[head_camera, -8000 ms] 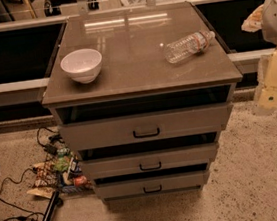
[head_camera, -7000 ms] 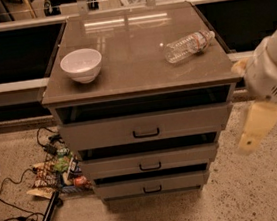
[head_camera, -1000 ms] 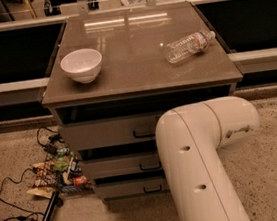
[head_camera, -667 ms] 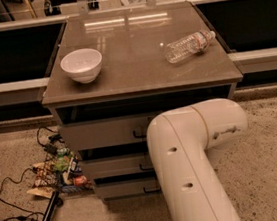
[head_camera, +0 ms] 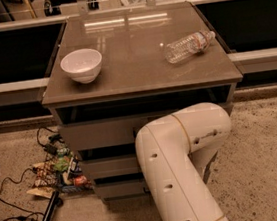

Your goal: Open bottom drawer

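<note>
The robot's white arm (head_camera: 179, 178) is rising from the lower edge of the view and bending at a rounded elbow just under the front right corner of the tabletop (head_camera: 129, 38). It is covering the right half of the cabinet's three drawers. The gripper is lying out of sight behind the arm, somewhere at the drawer fronts, so whether it is spread or closed cannot be told.

The bottom drawer (head_camera: 120, 189) is showing only its left part, a narrow grey-beige front low on the cabinet, just above the floor (head_camera: 266, 167). Its handle is hidden by the arm. It seems to be sitting about level with the front above it, though the arm is making this hard to judge. The middle drawer (head_camera: 110, 167) is sitting right above it, and the top drawer (head_camera: 98, 134) above that. Dark gaps are separating the three fronts, and a dark slot is running under the tabletop.

On the tabletop a white bowl (head_camera: 81, 65) is standing upright near the left edge, towards the front. A clear plastic bottle (head_camera: 188, 47) is lying on its side near the right edge, its cap pointing at that edge. The two are sitting well apart.

On the floor left of the cabinet, a heap of cables and coloured packets (head_camera: 60, 167) is lying beside the lower drawers.
</note>
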Robot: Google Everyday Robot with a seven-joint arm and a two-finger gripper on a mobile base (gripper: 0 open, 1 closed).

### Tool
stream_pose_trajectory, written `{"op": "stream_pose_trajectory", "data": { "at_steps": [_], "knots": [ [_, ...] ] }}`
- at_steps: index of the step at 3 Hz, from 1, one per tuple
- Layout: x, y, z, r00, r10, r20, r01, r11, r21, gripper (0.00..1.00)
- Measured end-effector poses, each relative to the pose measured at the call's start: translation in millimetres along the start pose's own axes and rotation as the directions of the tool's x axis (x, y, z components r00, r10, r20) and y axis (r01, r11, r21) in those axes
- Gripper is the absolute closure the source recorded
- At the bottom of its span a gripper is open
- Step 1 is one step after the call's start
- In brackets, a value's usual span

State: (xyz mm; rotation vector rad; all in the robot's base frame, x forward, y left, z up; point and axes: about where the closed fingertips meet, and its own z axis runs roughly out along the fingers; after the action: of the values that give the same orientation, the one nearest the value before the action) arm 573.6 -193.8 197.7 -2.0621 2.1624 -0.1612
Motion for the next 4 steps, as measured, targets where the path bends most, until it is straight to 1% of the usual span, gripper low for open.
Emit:
{"op": "stream_pose_trajectory", "data": {
  "at_steps": [1,2,3,4],
  "knots": [
    [8.3,4.7,20.3,1.000,0.029,-0.005,-0.029,0.9996,-0.003,0.15],
    [16.8,29.9,39.5,0.995,0.097,-0.011,-0.098,0.9943,-0.042,0.38],
    [17.6,32.4,40.4,0.994,0.112,-0.013,-0.113,0.9926,-0.046,0.62],
    [17.6,32.3,39.7,0.994,0.113,-0.013,-0.113,0.9926,-0.046,0.86]
  ]
}}
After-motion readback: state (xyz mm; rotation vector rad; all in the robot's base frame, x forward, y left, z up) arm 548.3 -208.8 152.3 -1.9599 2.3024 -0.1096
